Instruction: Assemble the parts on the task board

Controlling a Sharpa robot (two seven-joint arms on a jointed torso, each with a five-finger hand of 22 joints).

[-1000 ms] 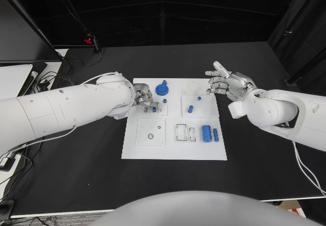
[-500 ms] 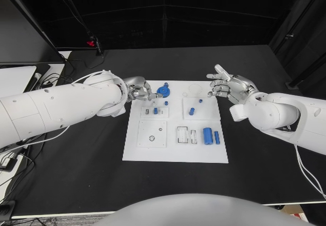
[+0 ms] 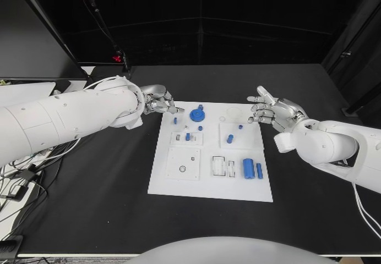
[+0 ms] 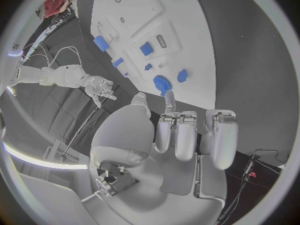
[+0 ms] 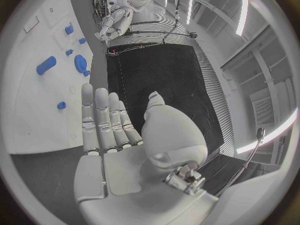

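The white task board (image 3: 210,181) lies in the middle of the black table. On it are a blue round piece (image 3: 197,114), small blue pegs (image 3: 188,136) and a blue cylinder (image 3: 248,168) beside a thin blue rod (image 3: 259,170). My left hand (image 3: 163,103) hovers just off the board's far left corner, fingers apart, holding nothing. My right hand (image 3: 270,110) hangs by the board's far right edge, fingers spread and empty. The left wrist view shows the left hand (image 4: 181,135) off the board's edge, with the board (image 4: 181,30) and the round piece (image 4: 162,82) beyond its fingers. The right wrist view shows the flat, empty palm (image 5: 119,150).
A white desk (image 3: 23,91) and loose cables (image 3: 23,165) lie off the table's left side. A small device with a red light (image 3: 119,58) stands at the far left corner. Black table surface surrounds the board.
The left hand has drawn back from over the small pegs to beyond the board's far left corner. The camera has shifted. The right hand has kept its place beside the board.
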